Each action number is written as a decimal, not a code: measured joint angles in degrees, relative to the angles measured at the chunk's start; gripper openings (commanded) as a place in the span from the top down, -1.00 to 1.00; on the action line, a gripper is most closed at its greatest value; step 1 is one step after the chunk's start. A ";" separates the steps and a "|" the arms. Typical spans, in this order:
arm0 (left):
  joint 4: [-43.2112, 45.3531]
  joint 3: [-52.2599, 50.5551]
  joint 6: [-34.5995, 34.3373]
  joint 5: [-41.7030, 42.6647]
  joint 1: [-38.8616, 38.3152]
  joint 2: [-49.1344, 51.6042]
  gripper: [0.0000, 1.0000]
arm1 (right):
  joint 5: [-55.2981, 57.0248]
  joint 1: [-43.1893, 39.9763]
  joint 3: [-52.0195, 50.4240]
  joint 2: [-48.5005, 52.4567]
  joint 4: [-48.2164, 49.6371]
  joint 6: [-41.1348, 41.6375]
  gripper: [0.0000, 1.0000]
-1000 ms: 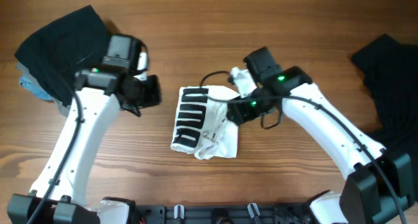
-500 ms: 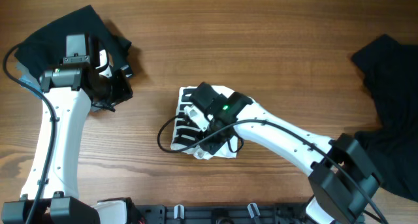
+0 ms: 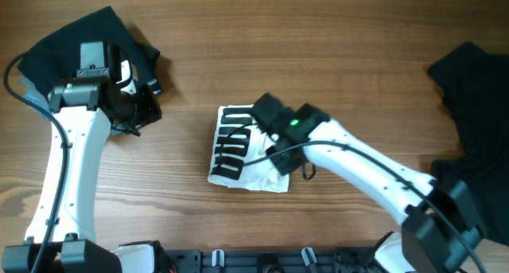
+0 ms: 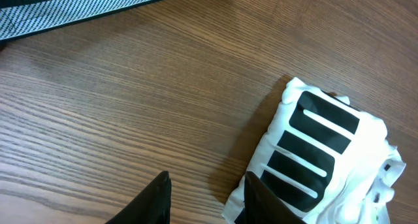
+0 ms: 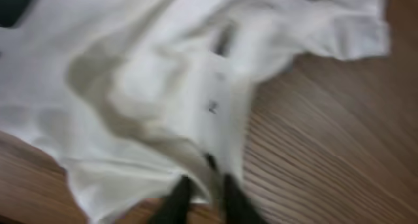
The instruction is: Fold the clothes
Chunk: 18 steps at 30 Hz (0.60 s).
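Centre of frame: your white T-shirt, black bars uppermost, is already folded small, though its right edge looks rumpled. Right gripper: jaws nearly together on a fold of it; the view is blurred. Left gripper: jaws part-open over the bare table, holding nothing. The black garment at the right edge lies unfolded and is left for you. No writing is legible.
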 measured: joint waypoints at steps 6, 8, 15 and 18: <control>-0.04 0.00 0.02 0.00 0.00 0.00 0.28 | 1.40 -4.96 0.11 -0.24 -1.44 5.70 -0.26; -0.11 0.00 0.00 0.00 0.00 0.00 0.33 | 0.50 -6.14 0.11 -0.26 1.86 5.40 -0.26; -0.48 0.00 1.92 2.82 -2.23 0.00 0.48 | -14.56 -7.50 0.07 -0.61 17.75 -4.20 0.44; -1.81 0.00 2.80 4.31 -4.20 0.00 0.61 | -18.84 -7.50 -0.24 0.33 18.80 -6.23 0.88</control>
